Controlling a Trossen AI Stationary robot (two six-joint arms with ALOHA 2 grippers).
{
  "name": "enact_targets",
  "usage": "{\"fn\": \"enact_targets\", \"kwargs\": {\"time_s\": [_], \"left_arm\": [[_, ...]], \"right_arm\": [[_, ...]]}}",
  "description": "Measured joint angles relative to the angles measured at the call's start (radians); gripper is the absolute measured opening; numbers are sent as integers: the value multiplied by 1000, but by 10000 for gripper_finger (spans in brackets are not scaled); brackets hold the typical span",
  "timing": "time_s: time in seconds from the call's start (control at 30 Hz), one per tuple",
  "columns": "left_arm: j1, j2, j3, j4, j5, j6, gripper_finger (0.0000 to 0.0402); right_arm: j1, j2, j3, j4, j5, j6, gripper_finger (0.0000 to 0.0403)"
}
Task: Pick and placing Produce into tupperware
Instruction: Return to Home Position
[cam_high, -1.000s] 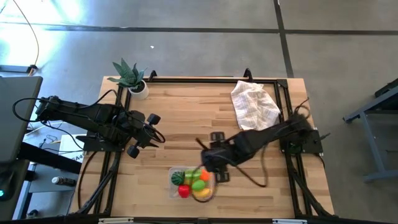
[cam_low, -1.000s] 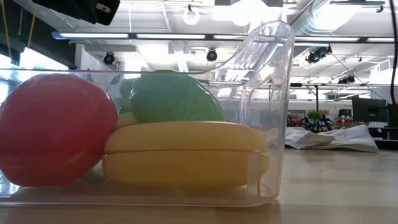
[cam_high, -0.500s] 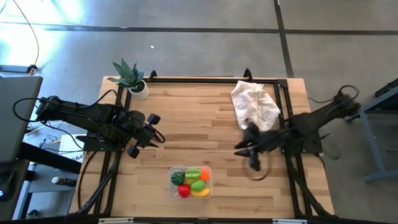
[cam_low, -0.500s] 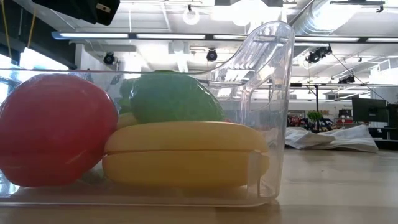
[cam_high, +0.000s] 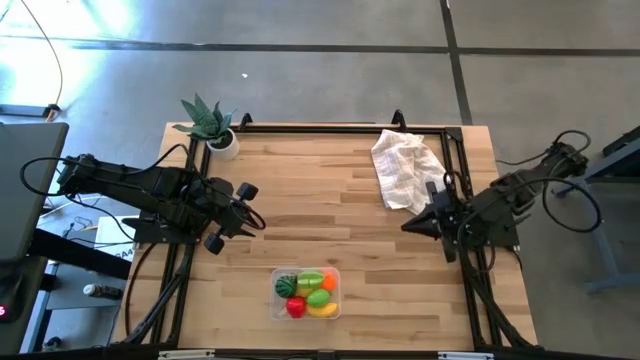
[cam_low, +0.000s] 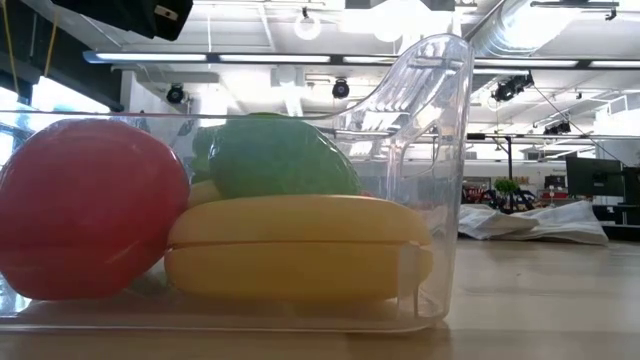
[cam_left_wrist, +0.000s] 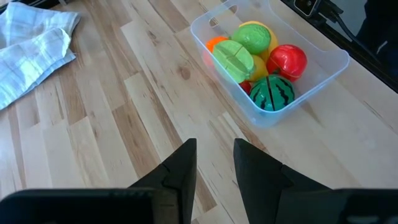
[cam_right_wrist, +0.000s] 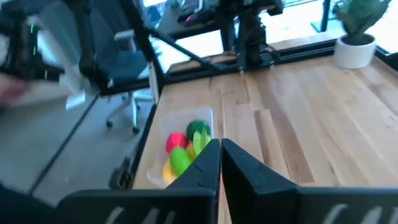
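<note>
To home cleanly, the right gripper, at the right edge with fingers seemingly together and empty, should fold back clear of the cloth. The left gripper waits at the left, fingers slightly apart. The clear tupperware, near and central, holds the produce, packed tight in red, green, yellow and orange.

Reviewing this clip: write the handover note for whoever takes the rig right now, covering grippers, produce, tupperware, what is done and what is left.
Left gripper: slightly open, empty, over the table's left side.
Right gripper: shut, empty, at the right edge beside the white cloth.
Tupperware: near the front edge, mid-table, upright.
Produce: all visible pieces sit inside it, including the watermelon and the red fruit.
Done: no loose produce shows on the table.
Left: probably only parking the arms.
</note>
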Motion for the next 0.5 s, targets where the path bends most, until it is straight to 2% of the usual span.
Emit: {"fn": "enact_targets", "kwargs": {"time_s": [0.27,0.5], "left_arm": [[0,0,0,0,0,0,95],[0,0,0,-1,0,0,95]], "right_arm": [[60,-121,-198,105,18,-59,1],[55,-311,-365,263,72,-120,0]]}}
